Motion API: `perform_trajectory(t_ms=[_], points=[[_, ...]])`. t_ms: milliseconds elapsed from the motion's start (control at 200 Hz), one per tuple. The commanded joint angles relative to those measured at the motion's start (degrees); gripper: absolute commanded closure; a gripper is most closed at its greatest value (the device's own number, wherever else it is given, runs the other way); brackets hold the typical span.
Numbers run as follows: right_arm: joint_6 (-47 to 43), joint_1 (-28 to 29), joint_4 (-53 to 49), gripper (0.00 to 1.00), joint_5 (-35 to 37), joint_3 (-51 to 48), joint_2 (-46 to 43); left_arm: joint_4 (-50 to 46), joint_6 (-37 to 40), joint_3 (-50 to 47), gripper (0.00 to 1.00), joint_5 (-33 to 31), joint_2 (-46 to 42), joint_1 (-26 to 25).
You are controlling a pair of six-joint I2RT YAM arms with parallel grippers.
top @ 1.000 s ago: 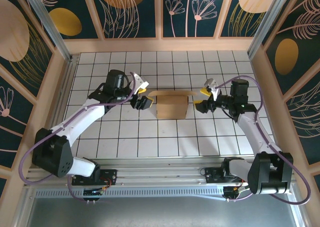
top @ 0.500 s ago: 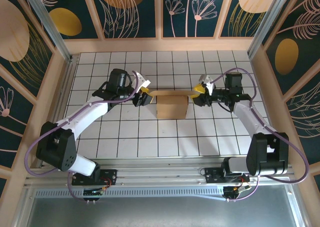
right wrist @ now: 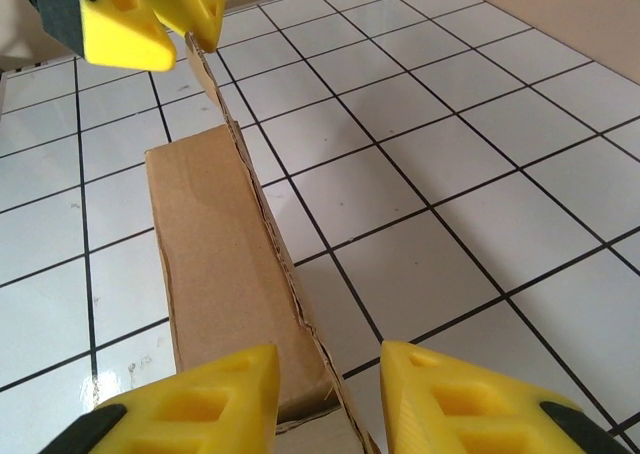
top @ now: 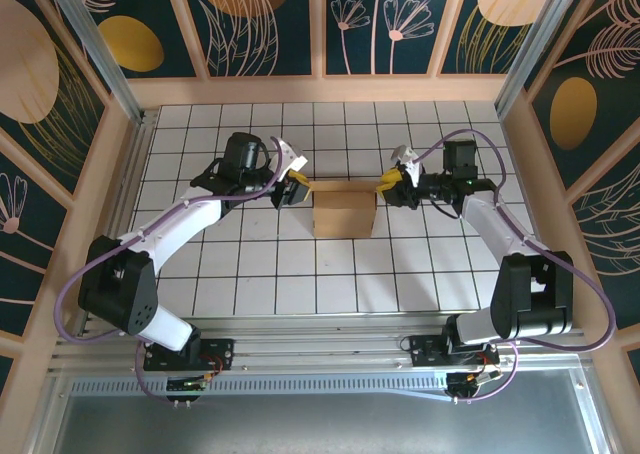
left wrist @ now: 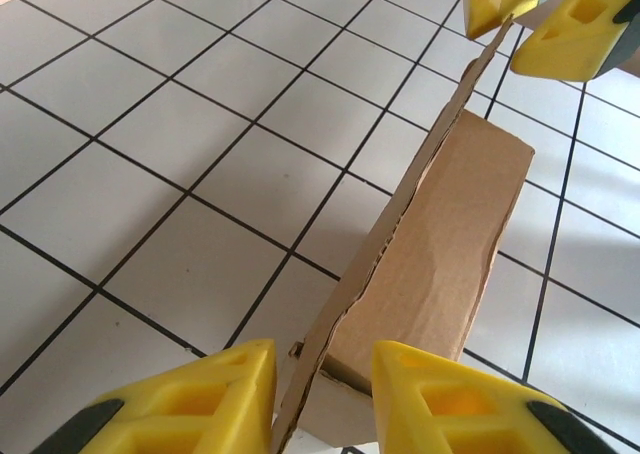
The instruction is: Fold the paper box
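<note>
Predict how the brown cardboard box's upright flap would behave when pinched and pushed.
The thin upright flap has a wavy edge, so it probably bends easily. The brown cardboard box is small and thin-walled, so it may slide on glossy tiles.

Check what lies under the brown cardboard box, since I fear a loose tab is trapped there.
The plain brown cardboard box rests on the white tiled table with black grid lines. The patch directly beneath it is covered, so a trapped tab cannot be ruled out.
</note>
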Motion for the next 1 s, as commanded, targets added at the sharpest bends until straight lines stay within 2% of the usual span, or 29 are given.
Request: perform_trajectory(t_ms=[0,250,491,646,756,996], points=[[-0.7,0.3,-1.8,0.67,0.5,0.6,-1.0,-1.5,0.5,1.2,0.71,-0.5,0.6,-0.4],[0.3,0.3,-1.9,0.77,-0.4,0.4,-0.6,-4.5,1.7,1.4,0.73,-3.7,1.4,-0.6],[2.0,0.5,-1.6,0.82,0.2,0.5,-0.8,-2.0,-0.8,1.5,0.77,-1.4,1.0,-0.8],[7.6,2.3,2.2,0.84,4.3,-1.4,-2.7,0.2,-4.2,1.5,0.80,0.4,0.4,-1.2],[12.2,3.6,5.5,0.88,7.5,-3.1,-4.4,-1.2,-5.2,2.2,0.80,-0.9,0.8,-1.4],[15.9,4.9,4.9,0.89,11.1,-2.9,-6.2,-2.1,-7.1,3.8,0.87,-0.5,1.4,-1.7]])
